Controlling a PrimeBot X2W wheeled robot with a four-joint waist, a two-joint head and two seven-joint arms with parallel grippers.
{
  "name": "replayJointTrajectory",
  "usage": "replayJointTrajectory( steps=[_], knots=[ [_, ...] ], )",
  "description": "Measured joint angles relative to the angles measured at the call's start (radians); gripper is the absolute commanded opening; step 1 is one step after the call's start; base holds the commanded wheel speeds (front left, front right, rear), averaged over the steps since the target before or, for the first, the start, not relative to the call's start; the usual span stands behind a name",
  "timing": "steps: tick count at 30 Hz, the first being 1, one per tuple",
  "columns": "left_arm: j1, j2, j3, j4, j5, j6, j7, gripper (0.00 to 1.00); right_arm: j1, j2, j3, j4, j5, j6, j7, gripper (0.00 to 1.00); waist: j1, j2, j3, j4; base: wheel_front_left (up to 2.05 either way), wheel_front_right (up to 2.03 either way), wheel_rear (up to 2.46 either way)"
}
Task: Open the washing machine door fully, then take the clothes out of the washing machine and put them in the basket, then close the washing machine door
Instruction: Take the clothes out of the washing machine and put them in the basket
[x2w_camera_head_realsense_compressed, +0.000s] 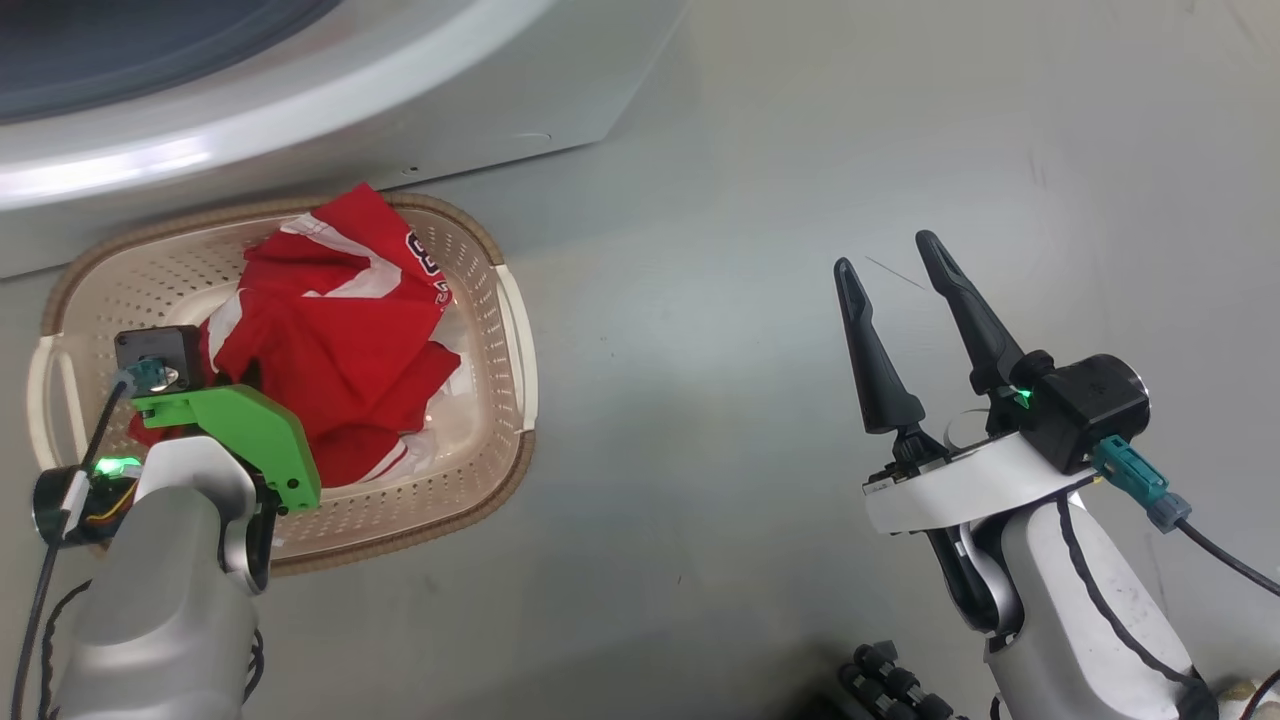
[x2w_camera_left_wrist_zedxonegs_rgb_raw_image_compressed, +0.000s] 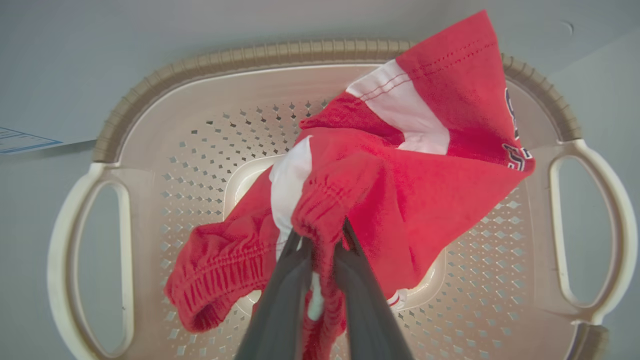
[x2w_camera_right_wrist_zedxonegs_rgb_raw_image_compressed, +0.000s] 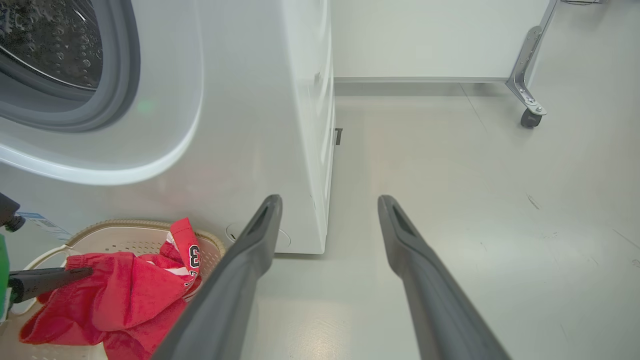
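The clothes (x2w_camera_left_wrist_zedxonegs_rgb_raw_image_compressed: 400, 200) hang bunched inside the basket (x2w_camera_left_wrist_zedxonegs_rgb_raw_image_compressed: 150, 130), my left gripper (x2w_camera_left_wrist_zedxonegs_rgb_raw_image_compressed: 322, 235) pinched tight on a red fold above its floor so the load drops inside the rim. My right gripper (x2w_camera_head_realsense_compressed: 884, 252) waits wide open and empty, well clear of the basket.

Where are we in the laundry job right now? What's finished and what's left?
Done: the washing machine stands open, and the clothes lie mostly in the basket. In hand: the left gripper is shut on a fold of them, not yet released; the right gripper hangs open and empty. Left: let go, then close the door. The visible part of the drum looks empty.
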Motion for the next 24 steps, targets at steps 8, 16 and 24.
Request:
replayJointTrajectory(
  steps=[8,16,24],
  knots=[
    [-0.026,0.001,0.004,0.082,0.000,-0.001,-0.010,0.41,-0.010,0.002,-0.012,0.008,0.005,0.006,0.000,1.00,0.0001,0.0000,0.040,-0.030,0.00,0.00,0.00],
    [-0.046,-0.013,0.006,0.147,-0.002,-0.009,-0.070,1.00,-0.020,0.003,-0.024,0.022,0.005,0.006,0.000,1.00,0.0001,0.0000,0.023,-0.010,0.00,0.00,0.00],
    [-0.046,-0.032,0.005,0.187,-0.003,-0.028,-0.156,1.00,-0.021,0.003,-0.036,0.035,0.004,0.006,0.000,1.00,0.0000,0.0000,-0.017,0.020,0.00,0.00,0.00]
  ],
)
